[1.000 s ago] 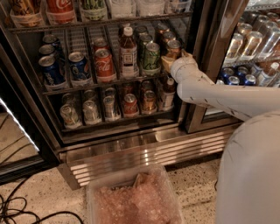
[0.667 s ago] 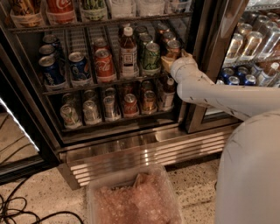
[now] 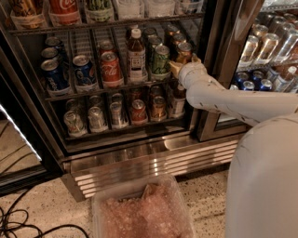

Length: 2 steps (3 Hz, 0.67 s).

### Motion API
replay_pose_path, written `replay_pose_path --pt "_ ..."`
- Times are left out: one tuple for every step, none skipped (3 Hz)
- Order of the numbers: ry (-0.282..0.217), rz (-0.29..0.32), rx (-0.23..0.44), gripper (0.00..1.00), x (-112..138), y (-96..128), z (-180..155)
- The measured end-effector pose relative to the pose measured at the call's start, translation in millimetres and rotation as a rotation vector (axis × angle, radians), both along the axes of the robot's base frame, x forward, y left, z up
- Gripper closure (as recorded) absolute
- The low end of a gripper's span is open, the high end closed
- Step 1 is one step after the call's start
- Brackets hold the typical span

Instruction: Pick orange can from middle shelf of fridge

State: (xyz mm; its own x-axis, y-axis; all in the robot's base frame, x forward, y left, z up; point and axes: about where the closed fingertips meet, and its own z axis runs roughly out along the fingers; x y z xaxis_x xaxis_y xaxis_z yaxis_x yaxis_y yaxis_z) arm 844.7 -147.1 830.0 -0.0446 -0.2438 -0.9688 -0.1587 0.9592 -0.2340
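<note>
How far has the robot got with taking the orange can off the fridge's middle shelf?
Done: the fridge is open and the arm reaches inside. In hand: the gripper sits at the orange can, at the right end of the middle shelf; a firm hold cannot be confirmed. Left: the can stands on the rack, so lifting it out is not yet done.

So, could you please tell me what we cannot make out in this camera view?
The gripper, at the right end of the middle shelf: whether it touches the orange can is hidden by its own wrist.
The orange can: lower body covered by the gripper.
The top-rack cans: cut off by the upper edge.
The lower-rack cans: labels unreadable.
</note>
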Motion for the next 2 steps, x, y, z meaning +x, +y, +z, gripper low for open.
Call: replay_pose_path --pt "0.007 0.004 0.005 0.33 2.4 2.1 -3.4" --pt "0.007 0.004 0.005 0.51 2.4 2.3 -1.9"
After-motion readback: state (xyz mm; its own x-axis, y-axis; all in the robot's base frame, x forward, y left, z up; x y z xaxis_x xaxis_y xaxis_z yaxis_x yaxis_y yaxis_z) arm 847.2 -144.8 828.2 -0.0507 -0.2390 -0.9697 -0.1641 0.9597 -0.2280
